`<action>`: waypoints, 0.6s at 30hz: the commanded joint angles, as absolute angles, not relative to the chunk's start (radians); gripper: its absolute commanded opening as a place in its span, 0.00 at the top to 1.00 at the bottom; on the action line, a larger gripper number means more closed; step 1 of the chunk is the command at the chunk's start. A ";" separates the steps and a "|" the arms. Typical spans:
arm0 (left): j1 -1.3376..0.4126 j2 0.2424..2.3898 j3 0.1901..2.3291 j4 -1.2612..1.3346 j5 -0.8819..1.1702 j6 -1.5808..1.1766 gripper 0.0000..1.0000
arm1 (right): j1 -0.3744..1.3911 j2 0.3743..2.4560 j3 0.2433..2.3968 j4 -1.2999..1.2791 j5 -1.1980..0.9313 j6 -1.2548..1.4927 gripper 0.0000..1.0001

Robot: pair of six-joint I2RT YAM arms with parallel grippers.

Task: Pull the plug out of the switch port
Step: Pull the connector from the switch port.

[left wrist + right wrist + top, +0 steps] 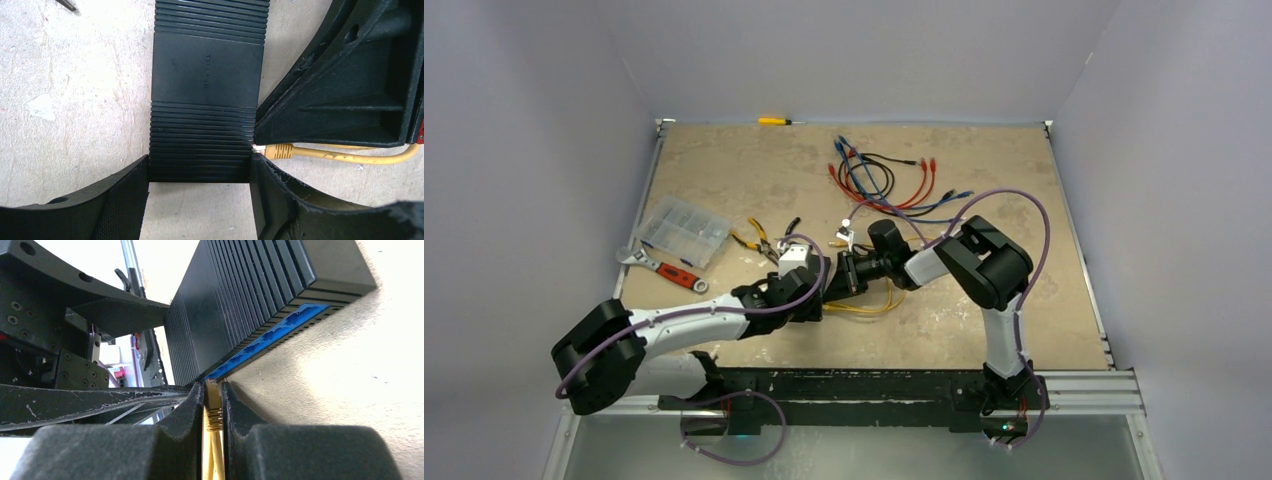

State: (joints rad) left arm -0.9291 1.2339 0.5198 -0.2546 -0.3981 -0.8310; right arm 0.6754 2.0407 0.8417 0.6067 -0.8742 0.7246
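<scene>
Right wrist: right claw (212,395) pinches plug (214,415) at six o'clock; I fear the switch (240,305) slipping through my clamped left claw (200,169).

Faint raised brand "TP-LINK", low contrast, on the smooth black top panel of the switch (207,95)

Top view: high and behind, looking down on the whole table (724,170).
Left wrist: close above the switch (207,100), facing straight down.
Right wrist: near table level, very close, along the socket side.
Shared: both wrist views show switch and plug (277,150).
</scene>
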 commanded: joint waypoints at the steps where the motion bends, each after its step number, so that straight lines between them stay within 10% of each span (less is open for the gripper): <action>1: -0.925 1.283 0.519 -0.385 -0.445 -0.862 1.00 | 0.670 2.008 0.857 0.478 -0.797 0.634 1.00; 18: -0.925 1.333 0.536 -0.455 -0.487 -0.907 1.00 | 0.669 1.912 0.861 0.375 -0.771 0.583 1.00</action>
State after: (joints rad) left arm -0.9325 1.2922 0.5652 -0.2825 -0.4194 -0.8818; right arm 0.6792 1.9656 0.8566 0.4511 -0.7902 0.6189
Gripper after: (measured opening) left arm 0.646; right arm 0.150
